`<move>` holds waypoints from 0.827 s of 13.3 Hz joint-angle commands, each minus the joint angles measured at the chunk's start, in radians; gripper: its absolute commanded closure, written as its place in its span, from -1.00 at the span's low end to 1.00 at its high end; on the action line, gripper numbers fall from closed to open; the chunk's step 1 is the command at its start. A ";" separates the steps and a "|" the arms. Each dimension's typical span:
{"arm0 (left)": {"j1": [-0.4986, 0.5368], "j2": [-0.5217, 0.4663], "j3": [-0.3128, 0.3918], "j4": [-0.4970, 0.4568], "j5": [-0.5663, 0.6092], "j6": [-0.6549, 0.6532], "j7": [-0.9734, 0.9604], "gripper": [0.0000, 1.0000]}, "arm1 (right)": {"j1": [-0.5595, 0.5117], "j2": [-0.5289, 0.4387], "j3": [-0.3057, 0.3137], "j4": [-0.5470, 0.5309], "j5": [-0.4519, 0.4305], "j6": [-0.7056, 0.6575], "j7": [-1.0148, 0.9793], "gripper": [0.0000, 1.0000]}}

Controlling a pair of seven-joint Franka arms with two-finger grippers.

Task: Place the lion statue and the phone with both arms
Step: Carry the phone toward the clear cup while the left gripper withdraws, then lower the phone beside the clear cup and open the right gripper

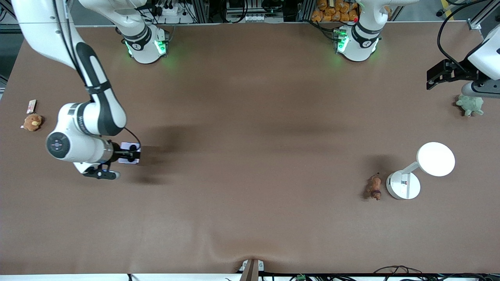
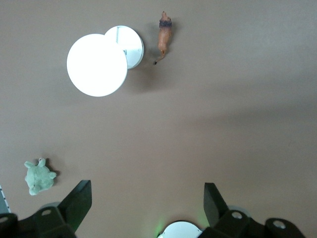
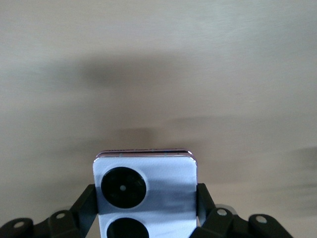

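Note:
My right gripper (image 1: 134, 153) is shut on the lavender phone (image 1: 125, 147), holding it over the table toward the right arm's end. In the right wrist view the phone (image 3: 163, 173) sits between the fingers (image 3: 86, 201), its black camera circles showing. The slim brown lion statue (image 1: 375, 187) lies on the table beside a white lamp's base, toward the left arm's end. It also shows in the left wrist view (image 2: 165, 34). My left gripper (image 1: 433, 78) is open and empty, up over the table's edge near the green plush toy, well away from the statue. It shows open in its wrist view (image 2: 147, 191).
A white desk lamp (image 1: 435, 159) with a round base (image 1: 403, 185) stands next to the statue. A green plush toy (image 1: 470, 104) lies under the left arm. A tan plush toy (image 1: 33, 122) and a small card (image 1: 31, 105) lie at the right arm's end.

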 commanded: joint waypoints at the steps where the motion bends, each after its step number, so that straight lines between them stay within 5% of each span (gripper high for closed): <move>1: 0.014 0.003 -0.004 -0.005 -0.021 0.037 0.000 -1.00 | -0.048 0.005 0.023 -0.056 -0.022 0.085 -0.062 1.00; 7: 0.019 -0.005 -0.004 -0.005 -0.063 0.045 -0.033 -1.00 | -0.062 0.051 0.023 -0.141 -0.022 0.244 -0.104 1.00; 8: 0.017 -0.010 -0.007 -0.006 -0.063 0.042 -0.045 -1.00 | -0.065 0.052 0.023 -0.141 -0.022 0.248 -0.105 0.59; 9: 0.017 -0.010 -0.009 -0.006 -0.063 0.040 -0.046 -1.00 | -0.063 0.051 0.023 -0.139 -0.022 0.244 -0.104 -0.98; 11: 0.017 -0.010 -0.010 -0.008 -0.062 0.039 -0.042 -1.00 | -0.068 0.042 0.023 -0.113 -0.022 0.209 -0.102 -1.00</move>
